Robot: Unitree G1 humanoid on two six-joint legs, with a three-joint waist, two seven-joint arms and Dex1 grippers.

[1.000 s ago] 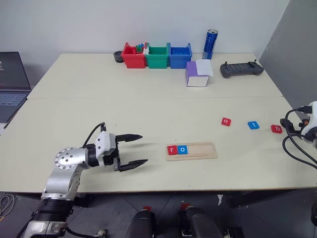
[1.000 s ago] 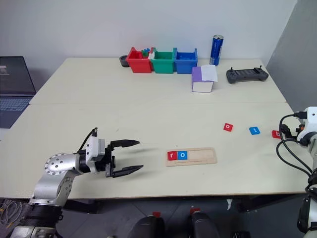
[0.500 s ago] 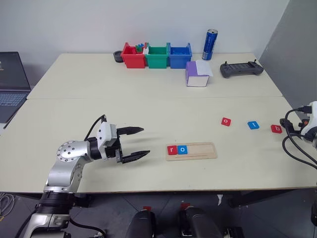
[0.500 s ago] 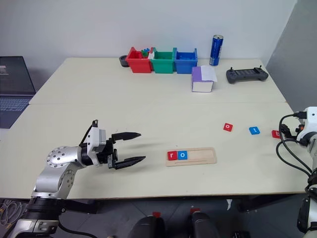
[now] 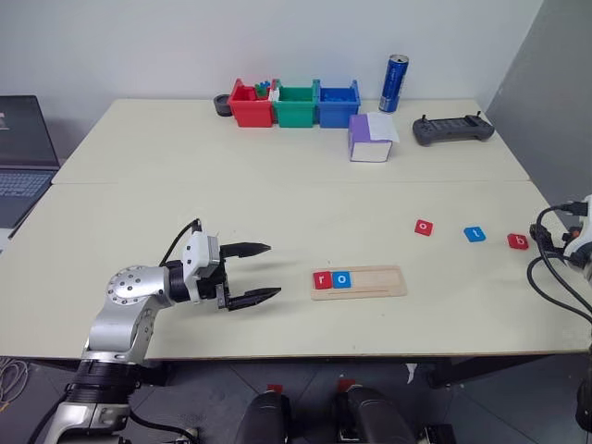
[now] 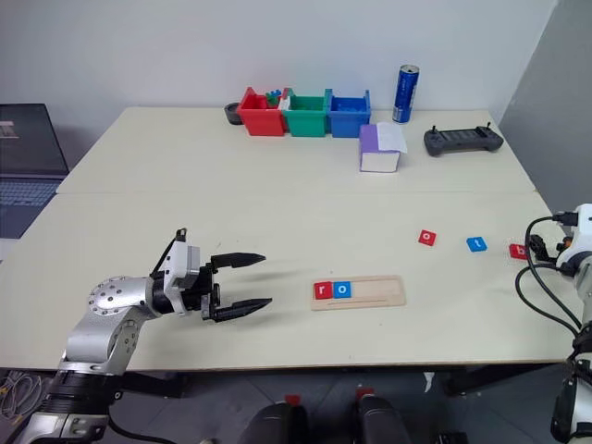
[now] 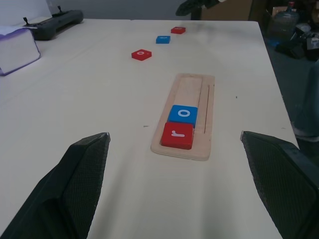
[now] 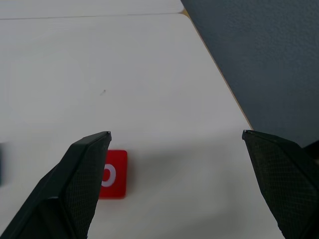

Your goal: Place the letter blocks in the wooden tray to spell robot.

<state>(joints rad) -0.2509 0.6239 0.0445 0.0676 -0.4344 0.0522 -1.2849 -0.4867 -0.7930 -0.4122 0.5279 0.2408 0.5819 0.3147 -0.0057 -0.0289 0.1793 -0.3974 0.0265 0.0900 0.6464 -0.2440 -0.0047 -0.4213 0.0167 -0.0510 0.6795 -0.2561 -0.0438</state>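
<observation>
The wooden tray (image 5: pixel 370 280) lies near the table's front edge. A red "r" block (image 5: pixel 322 280) and a blue "o" block (image 5: pixel 341 279) sit side by side at its left end. Three loose letter blocks lie to the right: red "o" (image 5: pixel 423 227), blue "t" (image 5: pixel 474 234), red "b" (image 5: pixel 517 241). My left gripper (image 5: pixel 271 270) hovers left of the tray, open and empty, pointing at it. My right gripper (image 8: pixel 177 133) is open and empty at the table's right edge, with a red block (image 8: pixel 115 174) just beside one finger (image 8: pixel 79 184), its letter partly hidden.
At the back stand red (image 5: pixel 248 104), green (image 5: pixel 293 104) and blue (image 5: pixel 337 104) bins, a blue can (image 5: pixel 394 81), a purple-and-white box (image 5: pixel 370 137) and a grey controller (image 5: pixel 451 129). A laptop (image 5: pixel 23 153) sits at far left. The table's right edge (image 8: pixel 219 74) runs close to my right gripper.
</observation>
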